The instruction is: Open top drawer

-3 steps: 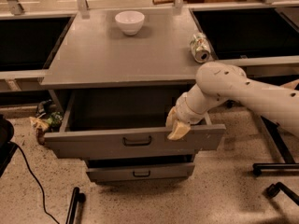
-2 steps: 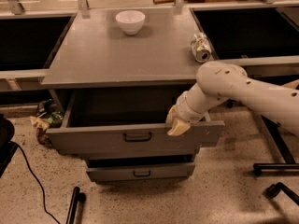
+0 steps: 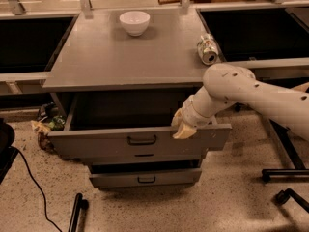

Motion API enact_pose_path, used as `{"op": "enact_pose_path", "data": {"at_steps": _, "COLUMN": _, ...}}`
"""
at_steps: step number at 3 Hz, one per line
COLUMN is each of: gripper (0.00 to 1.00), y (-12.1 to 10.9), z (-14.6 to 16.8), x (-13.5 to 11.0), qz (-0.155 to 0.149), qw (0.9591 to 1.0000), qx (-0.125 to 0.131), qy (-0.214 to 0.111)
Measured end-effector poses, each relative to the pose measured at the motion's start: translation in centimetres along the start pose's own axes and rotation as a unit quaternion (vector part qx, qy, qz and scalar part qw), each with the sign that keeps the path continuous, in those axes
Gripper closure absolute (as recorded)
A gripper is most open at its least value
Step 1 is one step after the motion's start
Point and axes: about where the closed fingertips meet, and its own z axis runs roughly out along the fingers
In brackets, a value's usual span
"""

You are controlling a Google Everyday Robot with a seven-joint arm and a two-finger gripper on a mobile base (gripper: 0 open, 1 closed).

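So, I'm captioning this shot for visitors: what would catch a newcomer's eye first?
The top drawer stands pulled well out, the robot's hand at its front's upper edge, right of the black handle. Then the white bowl and a can lying on its side on the cabinet top.

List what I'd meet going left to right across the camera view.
Floor litter → handle of the top drawer → gripper, at that drawer's front rim → can.

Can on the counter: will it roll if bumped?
Probably rolls: the can lies on its side near the countertop's right edge. Likely light, being small. The tool is at the top drawer's front rim, away from it.
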Motion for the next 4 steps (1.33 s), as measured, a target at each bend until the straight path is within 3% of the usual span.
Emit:
{"op": "enact_pose_path", "data": {"at_steps": 1, "gripper": 0.15, "y": 0.0, "z": 0.0, "x": 0.0, "qz": 0.0, "qw": 1.0, "qx": 0.0, "qy": 0.0}}
{"op": "enact_pose_path", "data": {"at_steps": 2, "gripper": 0.0, "y": 1.1, "z": 0.0, "x": -0.5, "qz": -0.01, "qw": 0.9999, "qx": -0.01, "qy": 0.005}}
{"op": "enact_pose_path", "data": {"at_steps": 3, "gripper": 0.0, "y": 3.6, "z": 0.9, "x": -1.0, "qz": -0.02, "qw": 0.9984, "qx": -0.049, "qy": 0.021}}
{"op": "enact_pose_path", "data": {"at_steps": 4, "gripper": 0.0, "y": 7.0, "z": 2.0, "x": -0.7, "qz": -0.02, "qw": 0.9921, "qx": -0.122, "qy": 0.023}}
